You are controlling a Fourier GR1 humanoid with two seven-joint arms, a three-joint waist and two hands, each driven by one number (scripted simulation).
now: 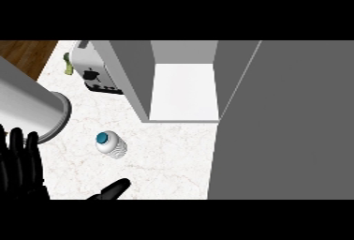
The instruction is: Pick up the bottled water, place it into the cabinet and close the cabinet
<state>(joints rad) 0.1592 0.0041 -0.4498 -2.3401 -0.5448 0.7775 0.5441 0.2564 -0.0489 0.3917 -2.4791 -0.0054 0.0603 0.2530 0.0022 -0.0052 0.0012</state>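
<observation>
Bottled water (110,145) stood upright as my left hand (113,190), fingers straight, neared from below; a clumsy nudge risked toppling it.

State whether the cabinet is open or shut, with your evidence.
Open: the cabinet shows its bare white shelf, and its grey door is swung aside.

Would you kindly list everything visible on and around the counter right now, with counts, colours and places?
Bottled water: one, clear with a blue cap, upright on the counter, left of centre.
Cabinet: one, grey, open, white shelf inside, upper centre.
Cabinet door: one, grey, swung open, right side.
Toaster: one, silver and black, upper left, beside the cabinet.
Green item: one, left of the toaster, unclear what.
Counter: one, white marble.
Large cylinder: grey, left edge.
Left hand: black, fingers straight, lower left.
Left thumb: black, only a tip shows, lower edge.
</observation>
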